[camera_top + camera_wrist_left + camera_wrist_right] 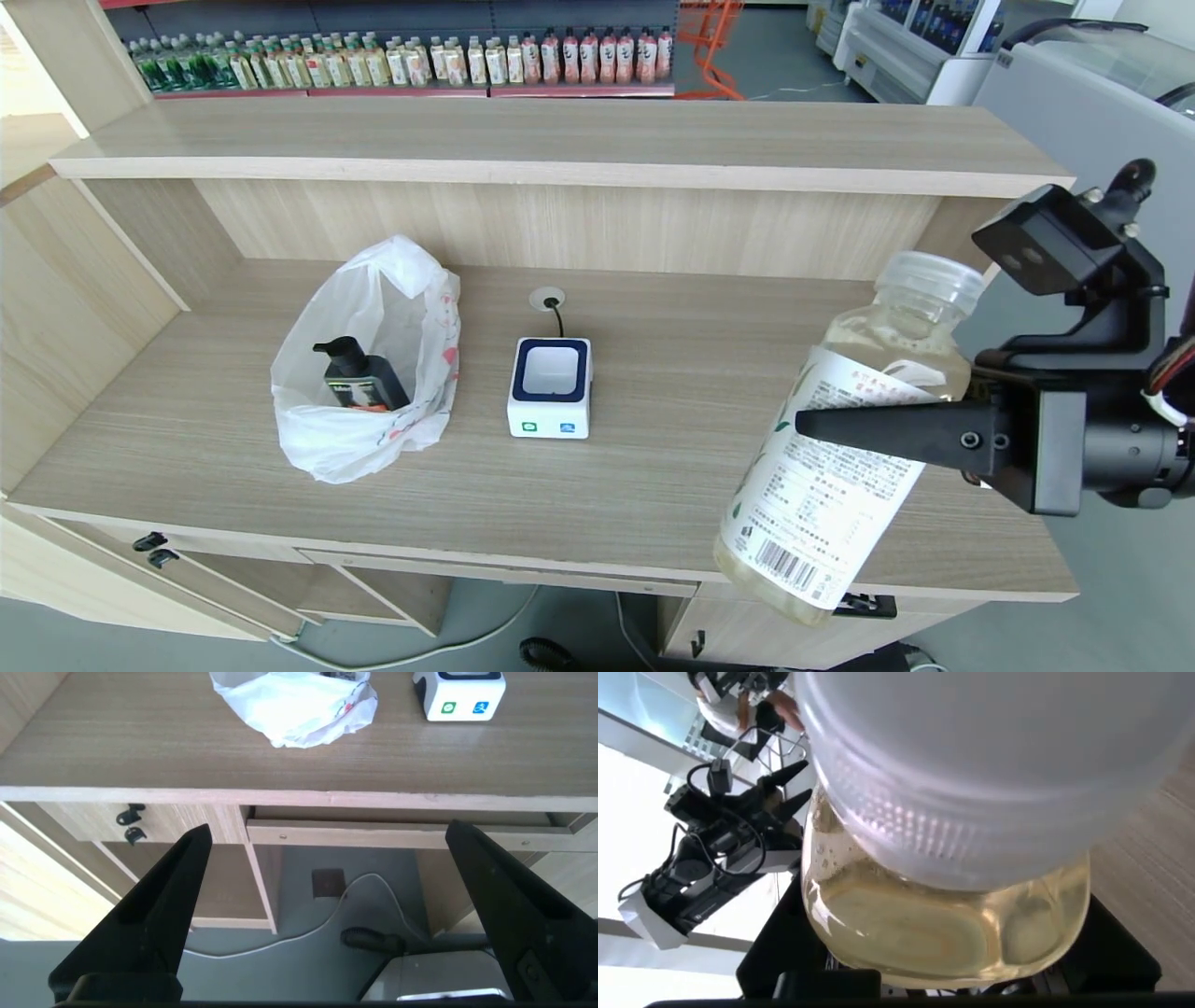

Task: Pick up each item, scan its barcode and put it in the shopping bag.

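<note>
Bottle (845, 439) of pale yellow liquid, held in the air over the right front corner of the counter (653, 448), at about 4 o'clock from the scanner (551, 387) in the head view. Its long axis is tilted along the 1-to-7 o'clock line, with the clear ribbed cap (934, 280) toward 1 o'clock and the base toward 7 o'clock, hanging past the counter's front edge. The white label faces the head camera, and the barcode (784, 565) sits near the base. The right gripper (812, 425) enters from the 3 o'clock side; its near finger lies almost level across the label, pointing to 9 o'clock, and the fingers are closed around the bottle's upper half. In the right wrist view the cap (990, 765) and the liquid-filled shoulder of the bottle (952, 924) stand directly before the lens. The left gripper (327, 933) hangs below and in front of the counter's front edge, fingers spread wide with nothing between them. A white plastic bag (369, 364) stands at 9 o'clock from the scanner, mouth up, with a black pump bottle (359, 378) inside. The scanner's cable (557, 322) runs toward 12 o'clock into a hole in the counter.
</note>
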Controlling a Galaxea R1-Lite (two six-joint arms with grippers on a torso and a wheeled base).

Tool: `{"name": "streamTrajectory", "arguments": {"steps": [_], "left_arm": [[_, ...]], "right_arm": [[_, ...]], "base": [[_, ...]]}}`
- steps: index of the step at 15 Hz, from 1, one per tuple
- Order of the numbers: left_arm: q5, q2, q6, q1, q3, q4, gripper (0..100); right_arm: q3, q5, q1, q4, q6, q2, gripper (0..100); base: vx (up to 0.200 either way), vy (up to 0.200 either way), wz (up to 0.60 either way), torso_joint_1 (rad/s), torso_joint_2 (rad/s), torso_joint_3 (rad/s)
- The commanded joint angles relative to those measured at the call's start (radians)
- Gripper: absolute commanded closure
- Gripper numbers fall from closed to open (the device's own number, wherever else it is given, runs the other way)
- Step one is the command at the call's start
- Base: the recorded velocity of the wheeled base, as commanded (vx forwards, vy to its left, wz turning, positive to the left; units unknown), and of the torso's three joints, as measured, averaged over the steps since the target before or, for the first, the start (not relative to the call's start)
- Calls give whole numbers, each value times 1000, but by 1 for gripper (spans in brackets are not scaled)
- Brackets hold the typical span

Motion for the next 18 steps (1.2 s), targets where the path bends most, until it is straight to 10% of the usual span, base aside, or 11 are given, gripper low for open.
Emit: {"name": "streamTrajectory", "arguments": {"steps": [1, 11, 18], "left_arm": [[0, 0, 0, 0, 0, 0, 0], [0, 0, 0, 0, 0, 0, 0], [0, 0, 0, 0, 0, 0, 0]], "right_arm": [[2, 0, 4, -1, 0, -4, 100], [2, -3, 4, -2, -48, 1, 100], [14, -312, -313, -9, -844, -15, 100]], "base": [[0, 0, 0, 0, 0, 0], [0, 0, 0, 0, 0, 0], [0, 0, 0, 0, 0, 0]]}}
